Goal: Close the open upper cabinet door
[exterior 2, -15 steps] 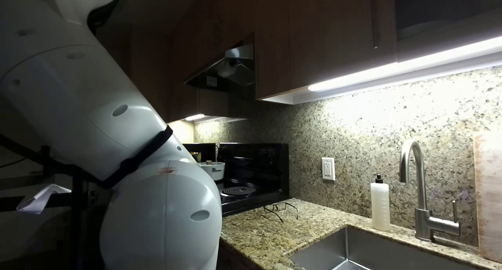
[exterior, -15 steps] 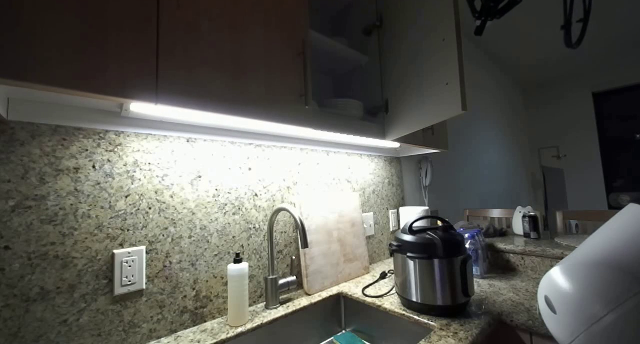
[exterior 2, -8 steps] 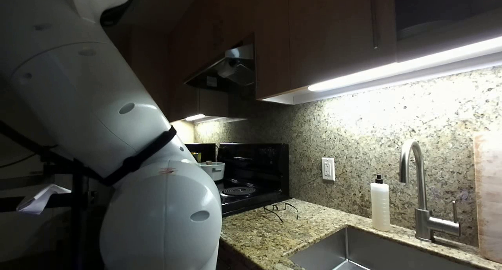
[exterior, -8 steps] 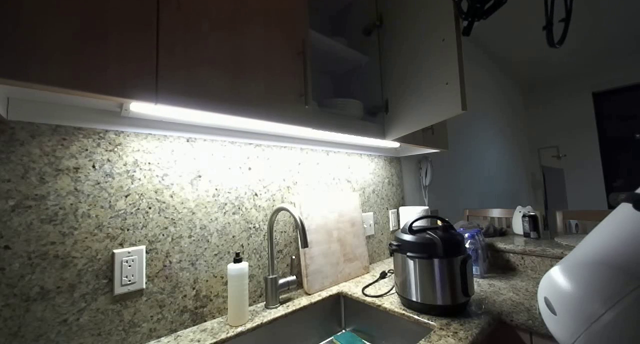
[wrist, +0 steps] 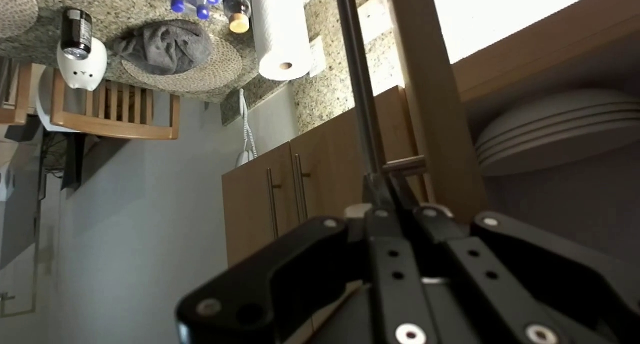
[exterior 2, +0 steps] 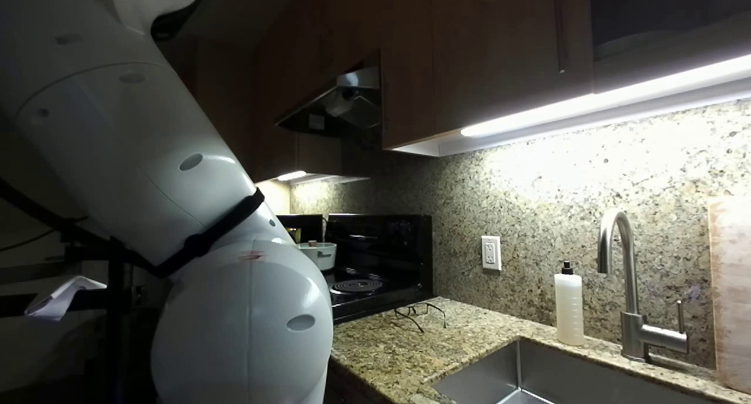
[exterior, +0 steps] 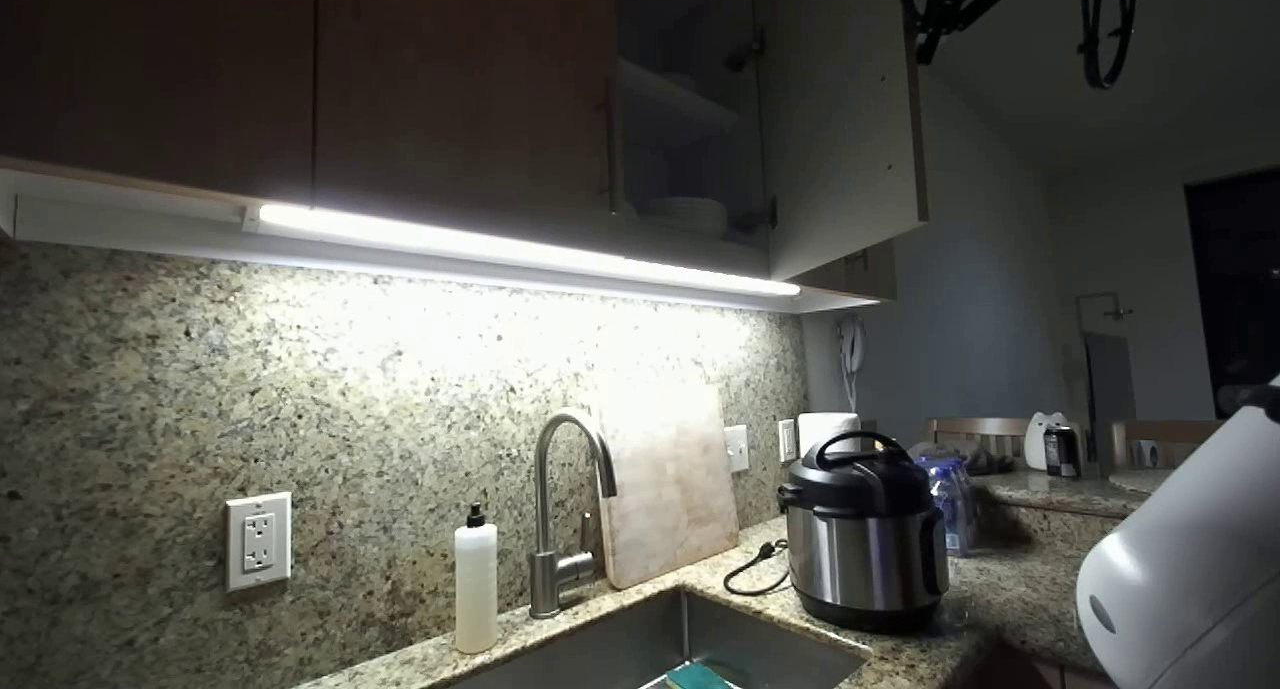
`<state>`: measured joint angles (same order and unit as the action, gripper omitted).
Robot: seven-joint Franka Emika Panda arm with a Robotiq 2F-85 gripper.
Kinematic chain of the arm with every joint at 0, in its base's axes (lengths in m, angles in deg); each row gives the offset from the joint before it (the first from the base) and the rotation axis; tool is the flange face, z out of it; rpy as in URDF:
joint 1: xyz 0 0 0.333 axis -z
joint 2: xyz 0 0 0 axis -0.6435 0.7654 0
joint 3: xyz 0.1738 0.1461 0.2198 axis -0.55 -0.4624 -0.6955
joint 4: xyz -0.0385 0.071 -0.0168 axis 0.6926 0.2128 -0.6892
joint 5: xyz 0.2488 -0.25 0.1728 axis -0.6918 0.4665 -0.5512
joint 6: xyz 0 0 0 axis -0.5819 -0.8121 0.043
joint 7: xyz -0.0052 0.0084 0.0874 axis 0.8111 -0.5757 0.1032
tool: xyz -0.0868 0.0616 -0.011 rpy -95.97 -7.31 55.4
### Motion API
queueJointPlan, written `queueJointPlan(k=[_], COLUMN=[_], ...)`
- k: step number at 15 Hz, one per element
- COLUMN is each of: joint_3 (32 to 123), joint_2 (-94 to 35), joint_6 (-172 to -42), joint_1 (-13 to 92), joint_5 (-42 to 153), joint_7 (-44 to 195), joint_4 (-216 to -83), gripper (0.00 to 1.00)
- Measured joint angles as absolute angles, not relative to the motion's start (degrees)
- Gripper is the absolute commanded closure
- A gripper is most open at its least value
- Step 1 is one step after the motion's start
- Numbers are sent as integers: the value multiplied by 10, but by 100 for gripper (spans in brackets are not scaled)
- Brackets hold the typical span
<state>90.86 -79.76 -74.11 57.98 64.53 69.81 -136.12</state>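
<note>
The upper cabinet door point(exterior: 840, 119) stands open in an exterior view, its pale grey-brown inner face showing and its top out of frame. In the wrist view it is a narrow brown panel point(wrist: 435, 94) seen nearly edge-on, with a slim metal bar handle point(wrist: 361, 84) on its outer side. My gripper point(wrist: 389, 186) has its fingers together. Its tips are at the handle bar beside a handle post; the bar does not appear to lie between them. In an exterior view the gripper point(exterior: 918, 19) is at the door's free edge, partly out of frame.
Plates point(wrist: 555, 129) sit inside the open cabinet. The neighbouring cabinet door point(exterior: 460, 99) is shut. Below are a faucet point(exterior: 545, 509), soap bottle point(exterior: 476, 584), sink point(exterior: 780, 649), cutting board point(exterior: 670, 489) and pressure cooker point(exterior: 870, 549). The white arm point(exterior 2: 234, 310) stands beside the counter.
My gripper has moved left in an exterior view, up to the door's free edge. The door edge has shifted slightly left, toward the cabinet. The arm has leaned a little to the right.
</note>
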Motion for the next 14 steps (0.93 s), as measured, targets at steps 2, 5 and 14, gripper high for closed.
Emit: queueJointPlan(k=[2, 5, 14], joint_3=[910, 909, 908], joint_2=[-797, -797, -792], joint_6=[-733, -718, -704], joint_1=[571, 560, 545], joint_5=[644, 642, 641], joint_7=[699, 703, 707], joint_4=[-1349, -1332, -1317], gripper=[94, 93, 93])
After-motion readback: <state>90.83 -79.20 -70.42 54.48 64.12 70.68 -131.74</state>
